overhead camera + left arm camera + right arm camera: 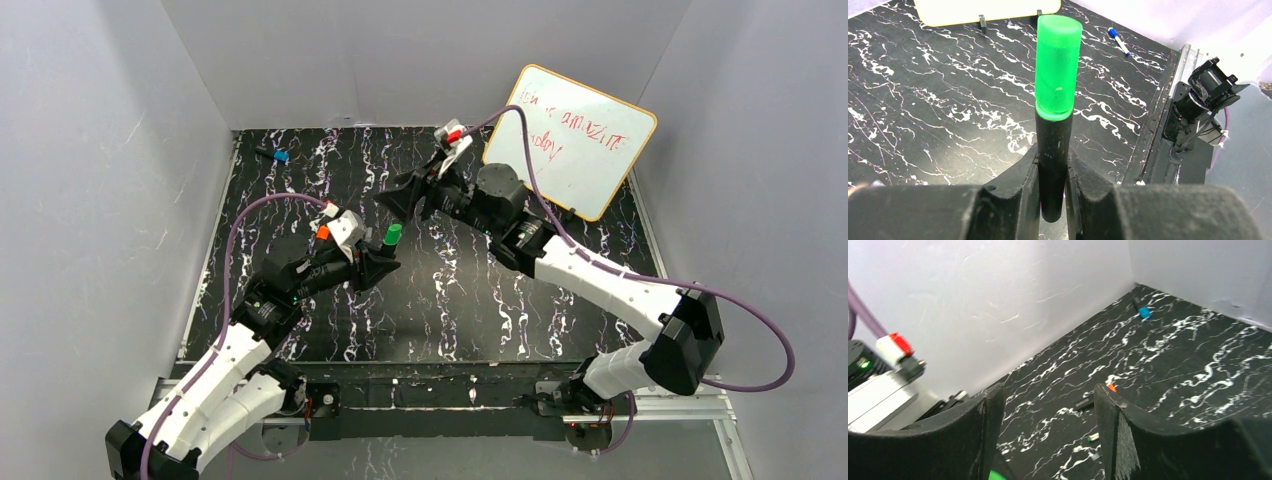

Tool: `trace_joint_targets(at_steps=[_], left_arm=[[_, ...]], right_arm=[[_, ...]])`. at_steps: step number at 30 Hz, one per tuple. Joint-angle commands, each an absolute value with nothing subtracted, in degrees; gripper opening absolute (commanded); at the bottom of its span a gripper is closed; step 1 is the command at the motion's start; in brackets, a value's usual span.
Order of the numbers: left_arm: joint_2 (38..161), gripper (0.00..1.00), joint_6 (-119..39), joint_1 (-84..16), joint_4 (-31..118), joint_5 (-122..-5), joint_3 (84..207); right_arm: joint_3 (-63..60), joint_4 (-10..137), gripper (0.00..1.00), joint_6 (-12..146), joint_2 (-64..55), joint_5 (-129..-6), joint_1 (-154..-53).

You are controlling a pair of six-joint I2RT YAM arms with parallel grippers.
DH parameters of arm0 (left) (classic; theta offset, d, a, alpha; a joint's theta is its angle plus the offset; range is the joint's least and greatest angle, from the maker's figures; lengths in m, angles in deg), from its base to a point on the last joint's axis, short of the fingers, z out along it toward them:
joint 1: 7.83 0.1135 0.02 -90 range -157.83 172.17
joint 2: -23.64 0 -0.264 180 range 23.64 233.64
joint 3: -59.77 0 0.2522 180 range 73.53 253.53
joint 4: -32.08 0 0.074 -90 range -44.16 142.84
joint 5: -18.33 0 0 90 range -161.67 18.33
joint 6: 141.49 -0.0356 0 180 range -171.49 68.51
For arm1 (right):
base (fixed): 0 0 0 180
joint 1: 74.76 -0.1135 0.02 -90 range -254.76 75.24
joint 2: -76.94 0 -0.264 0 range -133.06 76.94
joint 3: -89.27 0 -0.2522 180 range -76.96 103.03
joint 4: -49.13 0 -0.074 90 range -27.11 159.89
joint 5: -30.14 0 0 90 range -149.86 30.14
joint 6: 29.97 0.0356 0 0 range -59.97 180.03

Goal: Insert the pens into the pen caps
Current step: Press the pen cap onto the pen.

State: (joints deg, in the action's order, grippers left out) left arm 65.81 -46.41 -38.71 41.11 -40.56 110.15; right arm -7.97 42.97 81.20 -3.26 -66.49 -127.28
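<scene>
Presently the left claw (1053,162) clamps the black marker (1052,145) by its barrel above the counter (923,100), green cap (1058,65) on top — the right claw (1048,405) gapes empty nearby. Risk: an off-axis push could tilt the marker, leaving the cap half-seated.

Four pens show: two thick black markers, one green-capped marker (1052,137) and one orange-capped marker (1084,403), and two slim pens, one dark slim pen (1137,303) and one white slim pen (1118,41). Three caps are certain, one green cap (1058,65), one orange cap and one blue cap (1144,313) on the dark pen; the white pen's blue end may be a fourth, too small to tell. There is one whiteboard (570,140), two arms, the left arm (240,350) and the right arm (600,280), and two tiny bits (1093,437) too small to identify.
</scene>
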Motion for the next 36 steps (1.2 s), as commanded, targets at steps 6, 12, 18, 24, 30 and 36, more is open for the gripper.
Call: trace_joint_targets(at_steps=[6, 12, 18, 24, 30, 36], left_arm=[[64.8, 0.0, -46.9, -38.6, 39.6, -39.9, 112.1], [65.1, 0.0, -47.0, -38.6, 39.5, -40.3, 111.8], [65.2, 0.0, -47.4, -38.5, 39.3, -41.0, 112.3], [66.0, 0.0, -47.4, -38.6, 38.6, -41.5, 113.4], [66.5, 0.0, -46.4, -38.6, 37.5, -42.3, 114.1], [68.6, 0.0, -46.6, -38.5, 40.1, -42.9, 116.3]], right_arm=[[-5.2, 40.5, 0.73, 82.4, -1.8, -68.0, -122.8], [-10.5, 40.2, 0.72, 86.3, -1.9, -72.0, -123.5], [-18.2, 39.8, 0.72, 88.7, -1.7, -73.9, -126.3], [-19.3, 40.4, 0.73, 88.6, -0.8, -73.8, -126.4], [-18.5, 40.6, 0.72, 88.3, -1.3, -74.1, -126.6], [-18.1, 43.0, 0.73, 85.8, -1.6, -71.3, -129.0]])
